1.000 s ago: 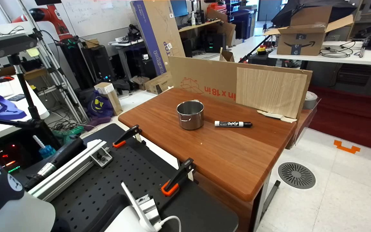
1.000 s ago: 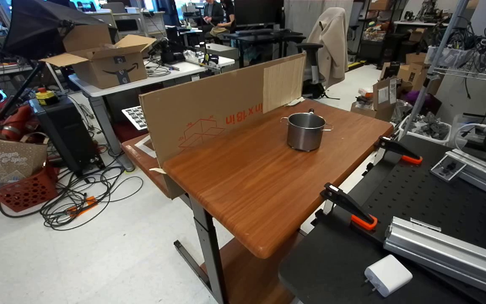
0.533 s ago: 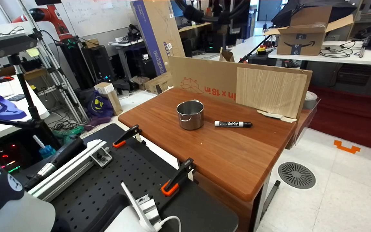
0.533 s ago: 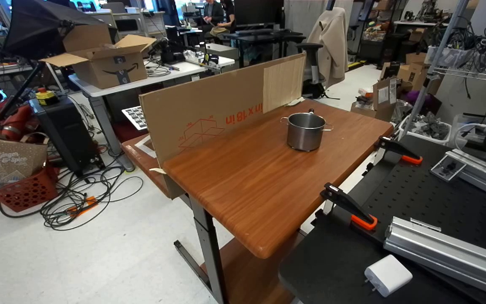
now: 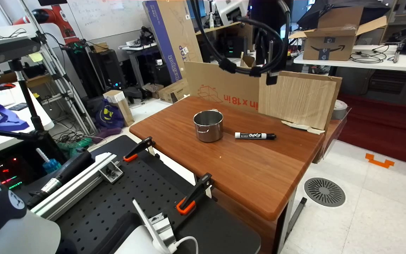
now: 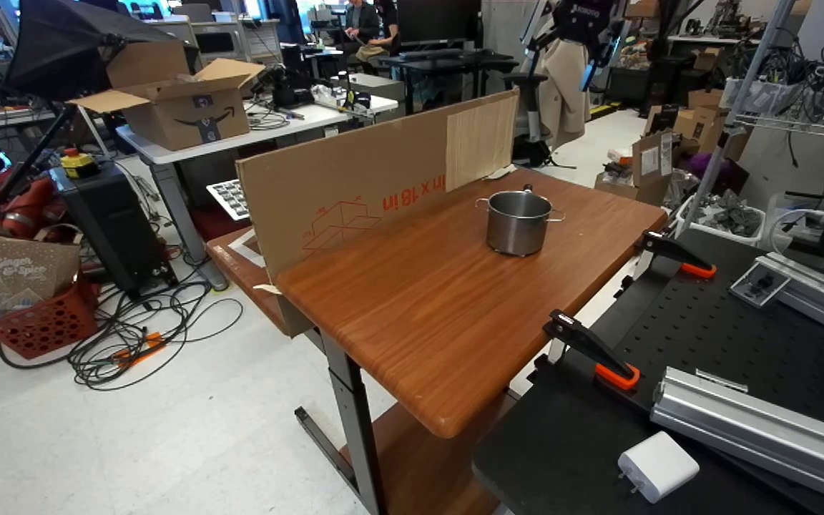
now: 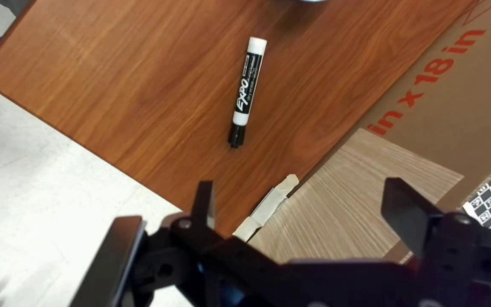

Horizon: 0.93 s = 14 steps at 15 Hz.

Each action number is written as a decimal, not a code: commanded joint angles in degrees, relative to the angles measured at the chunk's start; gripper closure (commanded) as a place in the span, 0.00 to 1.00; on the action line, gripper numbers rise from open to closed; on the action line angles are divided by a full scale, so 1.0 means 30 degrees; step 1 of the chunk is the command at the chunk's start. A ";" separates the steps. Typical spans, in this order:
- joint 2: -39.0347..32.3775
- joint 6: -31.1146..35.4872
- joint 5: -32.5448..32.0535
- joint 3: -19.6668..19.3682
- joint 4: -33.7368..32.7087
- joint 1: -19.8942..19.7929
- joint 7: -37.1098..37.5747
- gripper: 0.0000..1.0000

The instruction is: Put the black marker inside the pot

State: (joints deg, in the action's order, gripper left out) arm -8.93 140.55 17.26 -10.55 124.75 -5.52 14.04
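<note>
Pincer aloft, fingers well apart.

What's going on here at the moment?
The robot's gripper hangs in the air, open and holding nothing. The black marker lies on the wooden table, and the steel pot stands upright near it, with a gap between them. The marker has yet to be picked up and put inside the pot.
</note>
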 commanded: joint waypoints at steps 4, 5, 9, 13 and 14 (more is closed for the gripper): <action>-0.3528 0.2323 0.0425 0.0880 -0.1574 -0.0244 0.0955 0.00; -0.4083 0.2372 0.0406 0.0971 -0.1841 -0.0261 0.1041 0.00; -0.5894 0.2291 0.0273 0.1138 -0.2727 -0.0285 0.1242 0.00; -0.7125 0.2220 0.0156 0.1114 -0.3383 -0.0274 0.1411 0.00; -0.7377 0.2131 0.0174 0.1132 -0.3531 -0.0310 0.1401 0.00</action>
State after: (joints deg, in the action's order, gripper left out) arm -28.80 146.61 17.36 -8.04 116.20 -5.53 17.65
